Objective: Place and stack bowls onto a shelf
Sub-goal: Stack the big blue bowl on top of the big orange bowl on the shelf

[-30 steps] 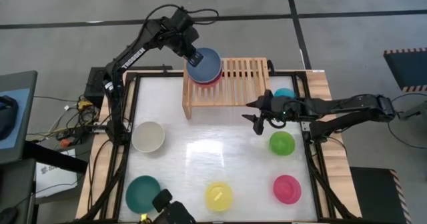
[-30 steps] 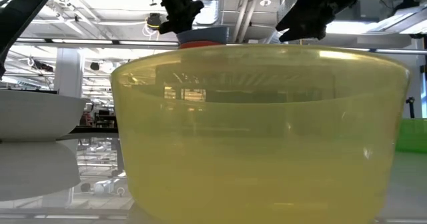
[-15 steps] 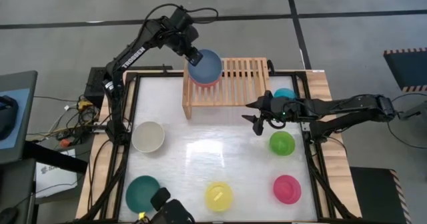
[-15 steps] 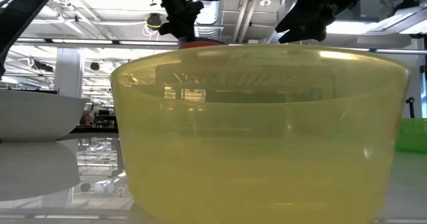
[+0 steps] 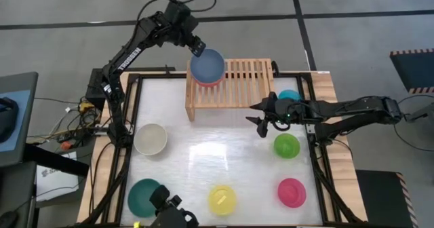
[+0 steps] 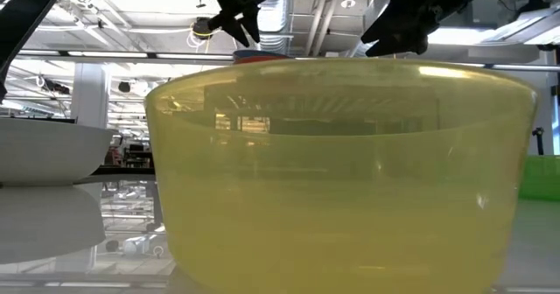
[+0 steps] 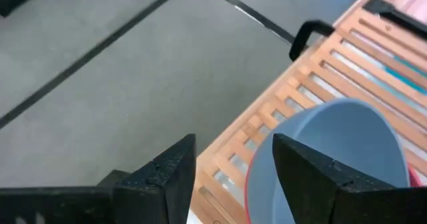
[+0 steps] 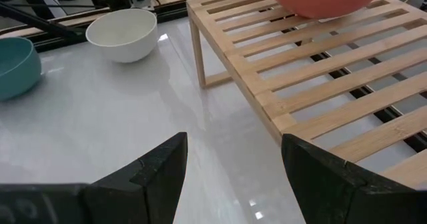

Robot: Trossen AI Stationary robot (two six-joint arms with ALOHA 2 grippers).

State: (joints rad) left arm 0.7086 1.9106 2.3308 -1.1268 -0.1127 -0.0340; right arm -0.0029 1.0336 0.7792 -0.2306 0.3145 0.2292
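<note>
Left gripper point(image 5: 197, 48) hangs just off the far rim of the blue bowl point(image 5: 207, 66), jaws spread and empty, so I'd guess the drop is done. The blue bowl sits nested in the red bowl point(image 7: 248, 192) at the left end of the shelf point(image 5: 247, 79), only a thin red edge showing. Right gripper point(image 5: 261, 119) waits in front of the shelf, jaws spread too, probably next for the lime bowl point(image 5: 286, 145) just beside it.
</note>
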